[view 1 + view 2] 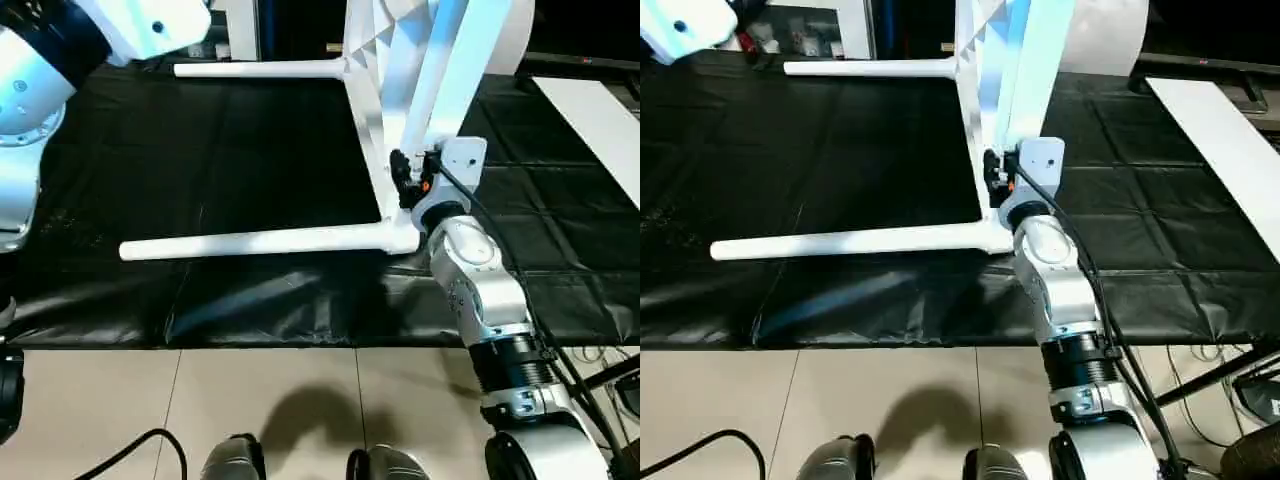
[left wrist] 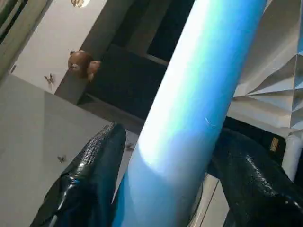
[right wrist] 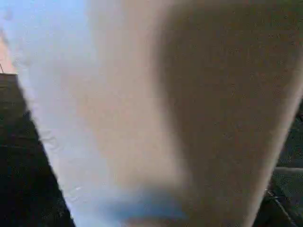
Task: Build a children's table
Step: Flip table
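Note:
The children's table stands on edge on the black-covered worktable (image 1: 200, 150), its white top (image 1: 368, 120) seen edge-on. Two white legs point left from it, one near (image 1: 250, 242) and one far (image 1: 260, 69). The tabletop's near side edge slants up and to the right from the near corner. My right gripper (image 1: 405, 180) is pressed against the bottom end of this slanted edge (image 3: 142, 118), beside the corner socket. Higher up, my left gripper (image 2: 170, 135) straddles another leg (image 2: 199, 94), one black finger (image 2: 94, 165) lying against each side.
A flat white panel (image 1: 600, 120) lies on the worktable at the right. A white rounded shape (image 1: 505, 40) stands behind the tabletop. The worktable's front edge runs above tiled floor (image 1: 300, 400), where a black cable (image 1: 130, 450) and my feet (image 1: 235, 460) show.

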Robot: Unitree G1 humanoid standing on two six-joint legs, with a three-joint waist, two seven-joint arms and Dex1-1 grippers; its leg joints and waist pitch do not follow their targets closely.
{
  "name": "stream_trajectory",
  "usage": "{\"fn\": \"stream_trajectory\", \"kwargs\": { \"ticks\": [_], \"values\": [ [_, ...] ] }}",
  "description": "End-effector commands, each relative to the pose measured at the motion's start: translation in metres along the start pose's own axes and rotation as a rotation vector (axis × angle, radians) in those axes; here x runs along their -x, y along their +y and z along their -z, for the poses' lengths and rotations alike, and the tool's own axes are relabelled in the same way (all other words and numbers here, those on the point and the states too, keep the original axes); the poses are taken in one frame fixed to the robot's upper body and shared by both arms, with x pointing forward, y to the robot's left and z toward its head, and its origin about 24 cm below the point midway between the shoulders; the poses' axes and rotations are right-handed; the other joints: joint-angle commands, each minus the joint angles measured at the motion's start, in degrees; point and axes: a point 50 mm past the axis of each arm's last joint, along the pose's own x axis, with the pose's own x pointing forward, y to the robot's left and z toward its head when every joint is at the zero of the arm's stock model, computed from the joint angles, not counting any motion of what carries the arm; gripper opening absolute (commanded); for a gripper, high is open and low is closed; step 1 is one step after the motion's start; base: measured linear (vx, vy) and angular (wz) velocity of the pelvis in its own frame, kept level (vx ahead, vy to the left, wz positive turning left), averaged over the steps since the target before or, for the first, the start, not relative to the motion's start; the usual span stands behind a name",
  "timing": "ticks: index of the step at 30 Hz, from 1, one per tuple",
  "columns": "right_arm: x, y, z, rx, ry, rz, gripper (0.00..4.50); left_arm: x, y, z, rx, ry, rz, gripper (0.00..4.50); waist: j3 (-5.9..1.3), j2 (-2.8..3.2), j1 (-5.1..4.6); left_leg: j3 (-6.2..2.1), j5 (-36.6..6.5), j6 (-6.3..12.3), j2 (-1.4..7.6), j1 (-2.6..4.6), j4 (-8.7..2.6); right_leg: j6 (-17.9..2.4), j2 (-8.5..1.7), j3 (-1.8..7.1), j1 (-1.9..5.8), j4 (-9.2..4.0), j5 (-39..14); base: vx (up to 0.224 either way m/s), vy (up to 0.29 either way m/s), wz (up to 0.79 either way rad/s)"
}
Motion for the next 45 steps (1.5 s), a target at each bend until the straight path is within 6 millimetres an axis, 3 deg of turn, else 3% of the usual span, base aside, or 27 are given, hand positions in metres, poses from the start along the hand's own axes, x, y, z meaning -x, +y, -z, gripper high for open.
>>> {"fn": "stream_trajectory", "kwargs": {
  "ticks": [1,7,10,12,13,14,16,17,20,23,25,26,29,34,40,42,45],
  "values": [
    [-0.004,-0.004,-0.01,0.017,-0.046,0.004,1.92,0.004,-0.005,0.007,0.011,0.025,0.042,2.88,-4.59,1.51,-0.09,-1.16,-19.0,-6.05,2.5,2.62,-4.39,-11.2,-2.97,2.38,1.28,-3.97,-8.7,0.0,0.0,0.0],
    [-0.006,-0.009,-0.024,0.141,-0.076,-0.034,1.92,0.004,-0.009,0.008,0.078,0.018,0.058,2.54,-4.63,1.5,-0.12,-1.19,-19.6,-6.32,2.56,2.74,-4.42,-11.1,-2.94,2.37,1.23,-3.99,-9.4,0.0,0.0,0.0],
    [-0.009,-0.02,-0.038,0.246,-0.084,-0.055,1.91,0.005,-0.01,0.01,0.213,0.012,0.005,2.38,-4.74,1.05,-0.04,-0.78,-15.6,-5.09,2.29,2.31,-4.02,-11.9,-2.89,2.46,1.8,-3.75,-5.9,0.0,0.0,0.0],
    [-0.014,-0.033,-0.061,0.303,-0.094,-0.078,1.91,0.006,-0.012,0.013,0.299,0.026,-0.025,2.35,-4.95,0.68,-0.04,-0.55,-11.8,-2.91,2.11,1.87,-3.66,-12.3,-2.88,2.55,2.44,-3.57,-3.9,0.0,0.0,0.0],
    [-0.016,-0.039,-0.072,0.33,-0.102,-0.088,1.91,0.006,-0.012,0.014,0.338,0.03,-0.044,2.35,-4.98,0.93,-0.1,-0.39,-10.6,-2.14,2.05,1.83,-3.47,-12.5,-2.89,2.66,2.42,-3.49,-2.8,0.0,0.0,0.0],
    [-0.018,-0.048,-0.093,0.404,-0.109,-0.118,1.91,0.006,-0.013,0.017,0.407,0.037,-0.083,2.35,-5.03,0.77,-0.04,-0.06,-8.2,0.08,1.82,1.72,-3.08,-13.2,-2.67,2.73,2.63,-3.51,-1.7,0.0,0.0,0.0],
    [-0.02,-0.056,-0.109,0.467,-0.118,-0.135,1.91,0.007,-0.012,0.019,0.465,0.044,-0.12,2.34,-5.0,0.95,0.16,0.14,-7.2,1.67,1.84,1.72,-2.84,-14.1,-2.73,2.7,2.54,-3.66,-2.1,0.0,0.0,0.0],
    [-0.021,-0.064,-0.126,0.515,-0.125,-0.141,1.91,0.008,-0.012,0.023,0.522,0.053,-0.148,2.34,-4.94,0.99,0.15,0.15,-7.3,2.01,1.84,1.68,-2.79,-14.3,-2.7,2.7,2.49,-3.7,-2.6,0.0,0.0,0.0],
    [-0.022,-0.075,-0.149,0.561,-0.138,-0.141,1.91,0.01,-0.017,0.028,0.589,0.066,-0.17,2.34,-4.8,0.74,0.15,0.22,-7.6,3.08,1.99,1.76,-2.63,-14.7,-2.58,2.6,2.35,-3.81,-4.9,0.0,0.0,0.0],
    [-0.021,-0.09,-0.191,0.649,-0.166,-0.134,1.91,0.018,-0.038,0.039,0.705,0.12,-0.174,2.3,-4.55,0.52,-0.16,0.31,-10.1,3.03,2.14,2.06,-2.57,-15.0,-2.48,2.55,2.03,-4.27,-8.3,0.0,0.0,0.0],
    [-0.02,-0.092,-0.204,0.65,-0.175,-0.151,1.91,0.02,-0.047,0.042,0.752,0.147,-0.17,2.24,-4.36,0.53,-0.17,0.24,-11.6,2.86,2.16,2.0,-2.52,-14.3,-2.63,2.64,1.82,-4.45,-11.3,0.0,0.0,0.0],
    [-0.019,-0.089,-0.213,0.625,-0.18,-0.215,2.47,0.022,-0.057,0.045,0.794,0.174,-0.165,2.23,-4.27,0.38,-0.48,0.11,-13.4,2.41,2.24,2.13,-2.54,-13.6,-2.63,2.63,1.64,-4.65,-13.9,0.0,0.0,0.0],
    [-0.018,-0.081,-0.216,0.623,-0.169,-0.337,2.69,0.024,-0.075,0.051,0.869,0.229,-0.145,2.15,-3.83,0.46,-0.64,-0.18,-17.9,1.28,2.36,2.38,-2.83,-12.0,-2.65,2.67,1.15,-5.15,-18.6,0.0,0.0,0.0],
    [-0.019,-0.073,-0.215,0.626,-0.173,-0.411,3.1,0.025,-0.078,0.059,0.877,0.257,-0.151,2.08,-3.9,0.32,-0.93,-0.64,-24.1,-1.63,2.36,3.11,-3.15,-9.7,-2.47,2.7,0.21,-5.68,-23.7,0.0,0.0,0.0],
    [-0.012,-0.066,-0.211,0.652,-0.177,-0.548,3.6,0.026,-0.079,0.066,0.876,0.285,-0.148,2.02,-3.77,0.13,-0.94,-0.95,-27.6,-2.17,2.26,3.2,-3.27,-7.8,-2.57,2.8,-0.15,-6.11,-26.5,0.0,0.0,0.0],
    [-0.008,-0.065,-0.21,0.644,-0.186,-0.578,3.68,0.027,-0.081,0.067,0.876,0.289,-0.144,2.02,-3.78,0.43,-0.97,-1.09,-27.9,-2.33,2.27,3.15,-3.47,-7.6,-2.6,2.74,-0.15,-6.21,-26.8,0.0,0.0,0.0],
    [-0.002,-0.071,-0.217,0.576,-0.25,-0.568,4.05,0.027,-0.083,0.068,0.866,0.284,-0.13,1.95,-3.6,0.44,-0.92,-1.16,-30.9,-2.89,2.07,3.95,-3.15,-7.2,-2.61,2.58,-0.95,-6.9,-30.5,0.0,0.0,0.0]
  ]
}}
